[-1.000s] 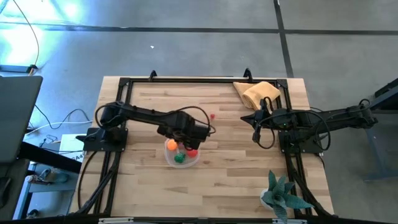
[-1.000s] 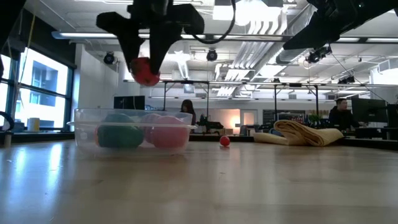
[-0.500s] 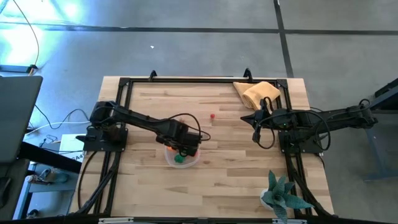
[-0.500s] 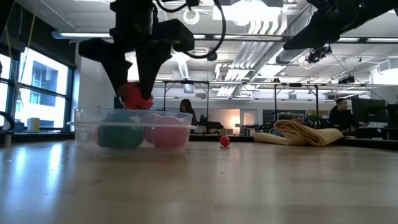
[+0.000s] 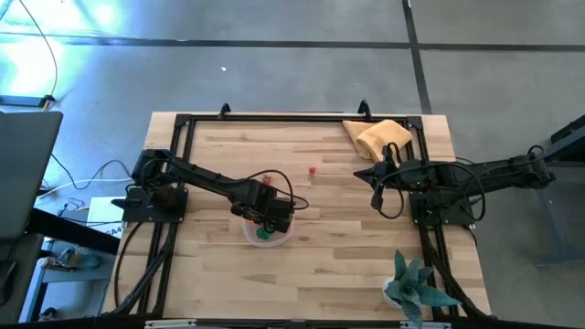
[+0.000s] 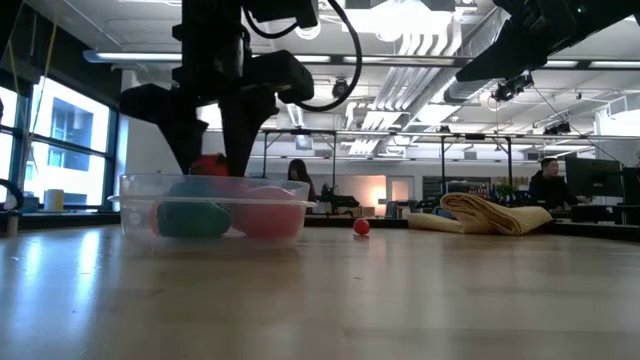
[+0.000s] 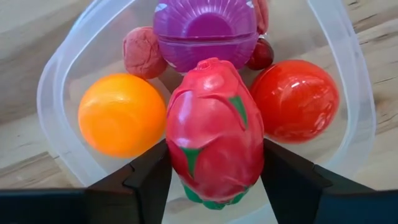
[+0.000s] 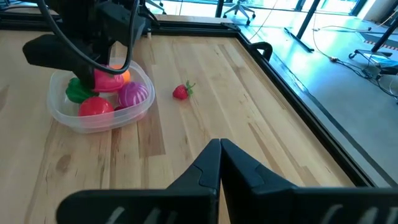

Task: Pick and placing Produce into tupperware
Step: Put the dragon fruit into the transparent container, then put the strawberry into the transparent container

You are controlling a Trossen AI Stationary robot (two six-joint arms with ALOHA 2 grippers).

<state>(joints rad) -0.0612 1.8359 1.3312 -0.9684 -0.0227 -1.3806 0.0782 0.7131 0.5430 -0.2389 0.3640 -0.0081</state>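
Note:
The tupperware (image 5: 248, 232) (image 6: 135, 215) (image 7: 48, 93) (image 8: 61, 111) is a round clear tub left of the table's middle. In it lie an orange ball (image 7: 121, 115), a red tomato (image 7: 297, 99), a purple piece (image 7: 205, 28) and a green one (image 8: 76, 90). My left gripper (image 5: 268, 217) (image 6: 211, 150) (image 7: 214, 163) stands over it, shut on a red-pink dragon fruit (image 7: 214, 124) (image 6: 208, 165). Two small red fruits lie on the wood beyond the tub. My right gripper (image 5: 375, 175) (image 8: 219, 163) hovers shut near the right edge. My left gripper pinches the dragon fruit's two long sides (image 7: 175, 146) between its fingers (image 7: 149, 177), coming from above and pointing down. The fruit stands upright in the hold, its lower part down at the tub's rim, among the other produce. Whether it rests on them I cannot tell.
A folded tan cloth (image 5: 379, 137) (image 6: 490, 213) lies at the far right corner. A teal spiky plant (image 5: 413, 285) stands at the near right corner. A black frame (image 5: 274, 117) runs round the table's far and side edges. Bare wood shows between tub and right arm.
My left gripper has come down and a little toward the near edge, carrying the dragon fruit from well above the tub down to rim level. It stays shut on the fruit. The right arm has kept still.

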